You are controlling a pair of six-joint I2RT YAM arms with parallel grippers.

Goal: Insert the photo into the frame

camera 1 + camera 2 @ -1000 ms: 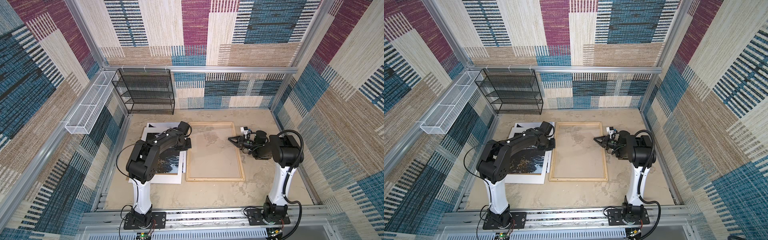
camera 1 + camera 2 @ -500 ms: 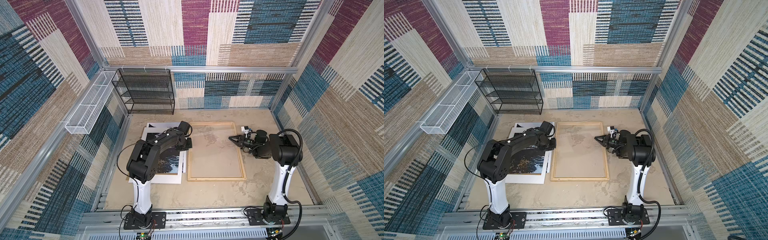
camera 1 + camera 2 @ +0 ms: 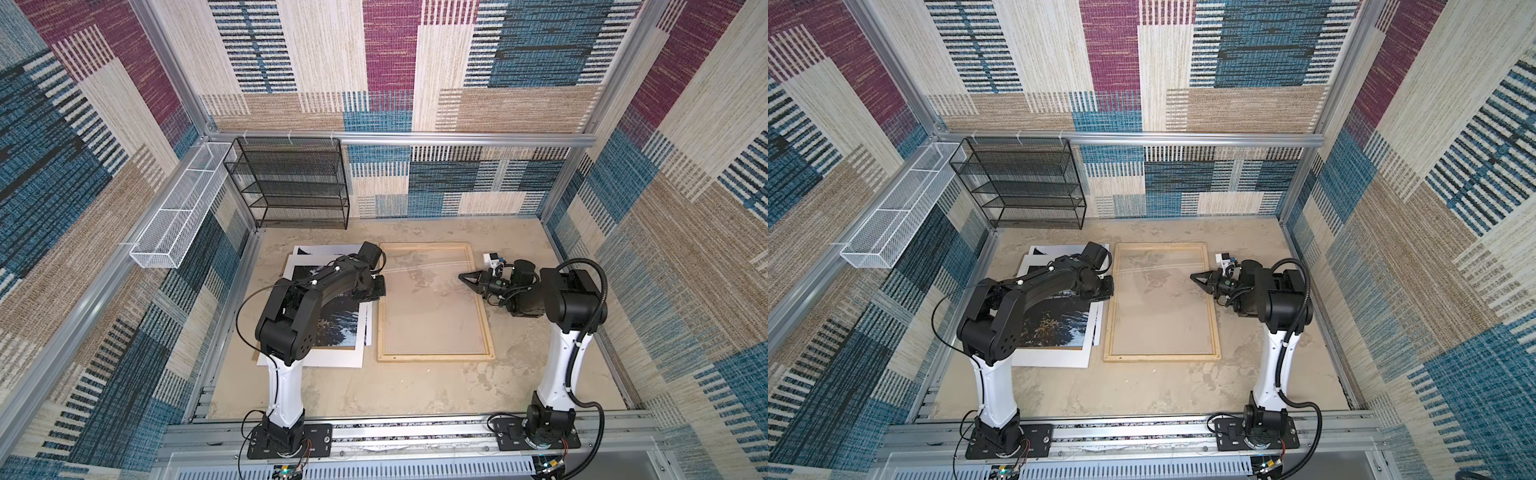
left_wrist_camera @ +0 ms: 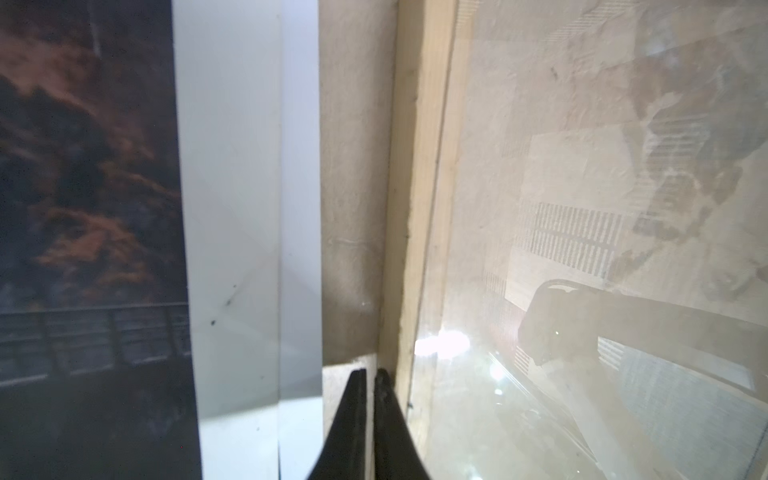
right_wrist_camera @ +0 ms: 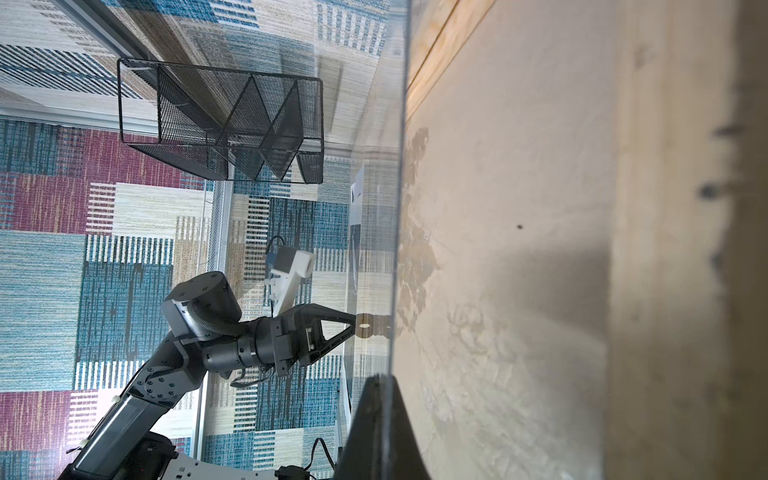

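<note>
While the right fingers [image 3: 461,276] pinched a clear pane [image 5: 398,187] by its edge over the frame [image 3: 434,356],
left fingers [image 4: 379,377] sat nearly closed, empty, beside it.

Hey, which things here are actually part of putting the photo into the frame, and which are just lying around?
Part of the job: photo, frame, clear pane tilted up from the frame, white mat over the photo.
Just lying about: black mesh shelf, white wire basket.

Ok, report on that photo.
Right gripper, jaws shut on clear pane above frame. Left gripper, jaws a slit apart by frame's rail, grip unclear. Photo outside frame, under white mat. Pane blocks frame.
</note>
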